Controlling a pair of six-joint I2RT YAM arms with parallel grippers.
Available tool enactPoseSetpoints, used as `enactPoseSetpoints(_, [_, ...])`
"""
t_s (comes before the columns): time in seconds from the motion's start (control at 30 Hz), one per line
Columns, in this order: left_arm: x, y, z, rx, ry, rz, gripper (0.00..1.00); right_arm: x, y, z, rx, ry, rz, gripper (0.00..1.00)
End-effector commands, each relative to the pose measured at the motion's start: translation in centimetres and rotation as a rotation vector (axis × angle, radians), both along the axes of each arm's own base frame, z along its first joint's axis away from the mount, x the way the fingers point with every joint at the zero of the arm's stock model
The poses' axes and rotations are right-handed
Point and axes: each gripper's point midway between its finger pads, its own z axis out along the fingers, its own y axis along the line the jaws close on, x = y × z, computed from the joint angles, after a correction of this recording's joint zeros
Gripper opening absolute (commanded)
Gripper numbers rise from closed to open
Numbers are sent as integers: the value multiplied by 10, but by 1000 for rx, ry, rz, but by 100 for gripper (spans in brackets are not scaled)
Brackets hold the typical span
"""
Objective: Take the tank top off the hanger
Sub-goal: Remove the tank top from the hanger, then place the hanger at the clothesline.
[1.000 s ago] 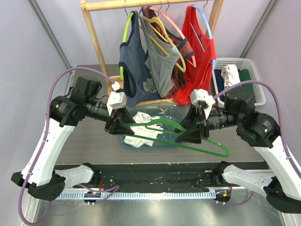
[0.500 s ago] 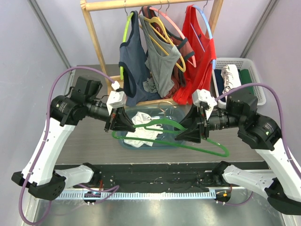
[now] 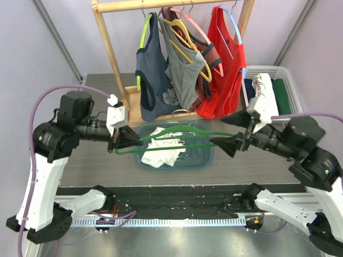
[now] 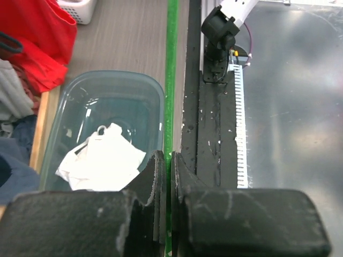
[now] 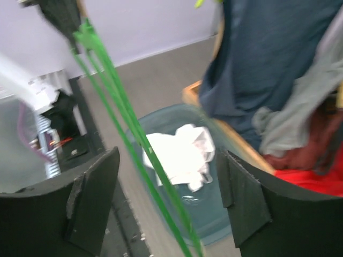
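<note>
Lilac walls enclose a grey wood-grain table (image 3: 96, 160), with a pale wooden clothes rack (image 3: 110, 48) at its far edge carrying a navy tank top (image 3: 150, 80), a grey tank top (image 3: 185, 69) and a red tank top (image 3: 225, 69) on coloured hangers. A white slatted plastic basket (image 3: 289, 80) of folded clothes sits to the right. In the middle stands a clear blue-tinted plastic tub (image 3: 206, 160), and the crumpled white tank top (image 4: 102, 163) lies inside it, off its hanger. The thin green plastic hanger (image 3: 177, 130) hangs bare above the tub, stretched between the two arms. The left gripper (image 4: 167, 160) is clamped tight on the hanger's bar. The right gripper (image 5: 167, 160) has its jaws spread wide; the green bars run through the gap, neither finger pressing on them.
</note>
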Motion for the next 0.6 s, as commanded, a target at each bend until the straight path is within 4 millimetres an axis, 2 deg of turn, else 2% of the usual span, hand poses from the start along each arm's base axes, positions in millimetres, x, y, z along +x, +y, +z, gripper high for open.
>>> enactPoseSetpoints(0.0, [-18, 14, 0, -12, -30, 24, 0, 18, -35, 52, 130, -159, -227, 82])
enactPoseSetpoints(0.13, [-28, 23, -7, -8, -42, 45, 0, 6, -60, 86, 243, -256, -294, 97])
enactPoseSetpoints(0.27, [-32, 33, -3, -8, -90, 97, 0, 2, -82, 119, 366, -321, -374, 100])
enactPoseSetpoints(0.3, [-32, 37, 8, -24, -133, 142, 0, 4, -85, 122, 388, -317, -396, 100])
enactPoseSetpoints(0.33, [-12, 45, 22, -28, -197, 264, 0, 14, -96, 124, 409, -304, -483, 100])
enactPoseSetpoints(0.37, [-7, 50, 33, -57, -171, 358, 0, 19, -99, 126, 424, -302, -514, 100])
enactPoseSetpoints(0.43, [4, 66, 64, -110, -271, 513, 0, 29, -102, 121, 419, -284, -566, 100])
enactPoseSetpoints(0.47, [16, 81, 71, -100, -303, 634, 0, 35, -98, 117, 410, -270, -571, 100])
enactPoseSetpoints(0.5, [19, 90, 79, -109, -324, 698, 0, 38, -96, 115, 405, -261, -574, 100])
enactPoseSetpoints(0.53, [20, 106, 99, -124, -393, 794, 0, 44, -91, 110, 400, -241, -574, 100])
enactPoseSetpoints(0.57, [23, 119, 105, -122, -419, 872, 0, 45, -87, 108, 397, -230, -564, 100])
